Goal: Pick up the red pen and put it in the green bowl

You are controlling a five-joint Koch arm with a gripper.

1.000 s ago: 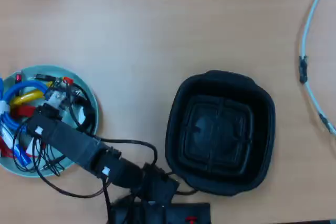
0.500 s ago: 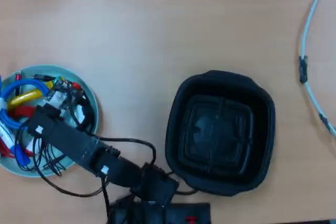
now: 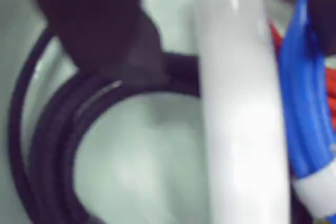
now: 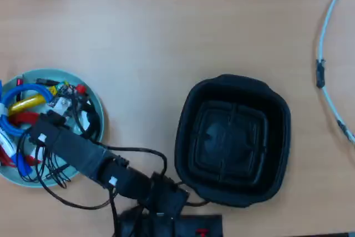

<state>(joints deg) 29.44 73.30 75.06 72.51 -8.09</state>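
The green bowl [image 4: 62, 74] sits at the left edge in the overhead view, and its pale inside [image 3: 142, 156] fills the wrist view. The arm reaches from the bottom edge up-left, and its gripper [image 4: 19, 116] hangs over the bowl among blue, yellow and red parts. In the wrist view the red pen's white barrel [image 3: 236, 103] runs top to bottom, close and blurred, over the bowl's floor. A bundle of blue cable [image 3: 304, 108] lies beside it, with red showing behind. Dark blurred shapes stand at the upper left and upper right. Whether the jaws touch the pen does not show.
A black square tray [image 4: 233, 140] stands right of the arm's base, near the front edge. A white cable [image 4: 324, 43] curves down the far right. A loop of black cable [image 3: 58, 129] lies in the bowl. Bare wooden table spans the top of the overhead view.
The gripper end has shifted slightly down and right within the bowl. The coloured parts at its tip have barely moved. The tray and the white cable have stayed put.
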